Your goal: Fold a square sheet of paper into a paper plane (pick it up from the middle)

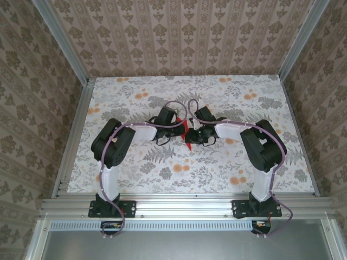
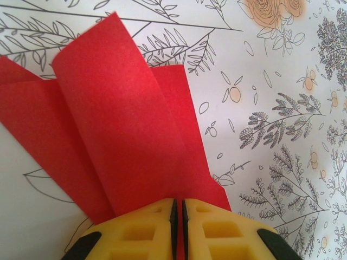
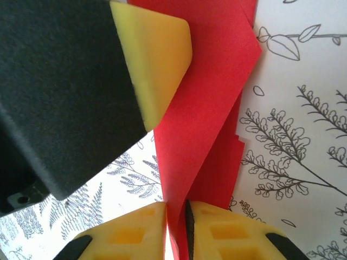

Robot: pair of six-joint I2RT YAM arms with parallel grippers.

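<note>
The square sheet of paper (image 1: pixel 188 144) is bright red, folded and creased, and raised off the middle of the table between both grippers. In the left wrist view the paper (image 2: pixel 119 135) fans out into layered flaps, and my left gripper (image 2: pixel 179 210) is shut on its lower end. In the right wrist view a narrow folded strip of the paper (image 3: pixel 211 97) runs down between the yellow fingers of my right gripper (image 3: pixel 176 215), which is closing on it. The left gripper's yellow fingertip (image 3: pixel 157 59) sits just beyond, against the paper. From above, the left gripper (image 1: pixel 180 130) and right gripper (image 1: pixel 192 135) meet tip to tip.
The floral-patterned table (image 1: pixel 217 173) spreads around the arms. Patterned walls with metal corner posts (image 1: pixel 81 70) close it in at the left, back and right. A metal rail (image 1: pixel 179 206) with both arm bases runs along the near edge.
</note>
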